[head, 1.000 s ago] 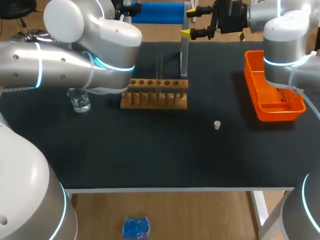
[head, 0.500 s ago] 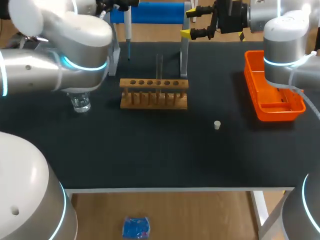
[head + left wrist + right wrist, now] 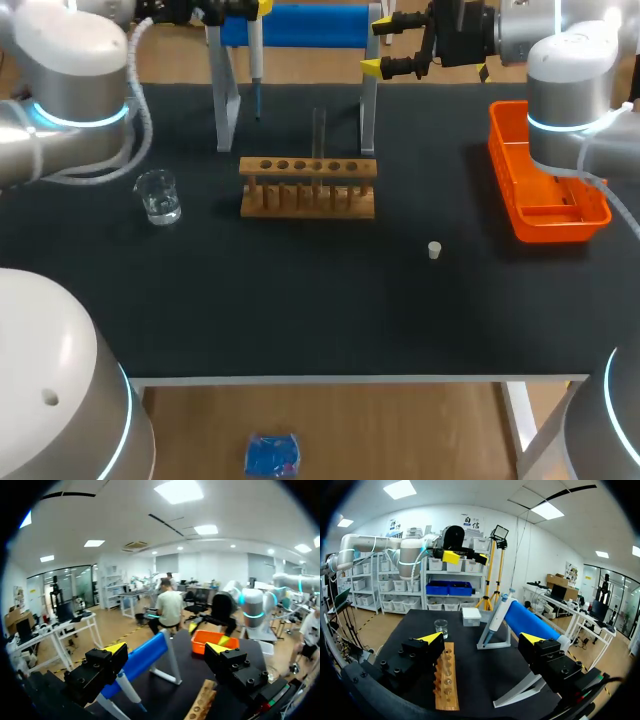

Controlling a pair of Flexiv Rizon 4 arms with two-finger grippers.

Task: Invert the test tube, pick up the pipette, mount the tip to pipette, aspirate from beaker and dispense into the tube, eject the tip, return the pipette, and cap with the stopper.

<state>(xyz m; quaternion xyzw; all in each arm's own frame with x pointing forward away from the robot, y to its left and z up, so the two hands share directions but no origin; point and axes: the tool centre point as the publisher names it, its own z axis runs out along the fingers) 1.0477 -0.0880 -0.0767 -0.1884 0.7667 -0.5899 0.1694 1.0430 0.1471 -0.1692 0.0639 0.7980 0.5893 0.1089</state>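
Your left fingers [image 3: 100, 667] and right fingers [image 3: 420, 652] are spread, empty. The pipette [image 3: 254, 60] hangs behind the rack [image 3: 308, 187]; the stopper [image 3: 434, 250] lies to the rack's right.

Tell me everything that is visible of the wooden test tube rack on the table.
The wooden rack is light brown and looks like plain wood: a top board with one row of round holes, thin posts under it, and a base board. It stands upright on the black table, near the middle, toward the far side. One clear tube stands upright in a hole and rises above the rack. The glass beaker stands apart beside it. Nothing else touches it.
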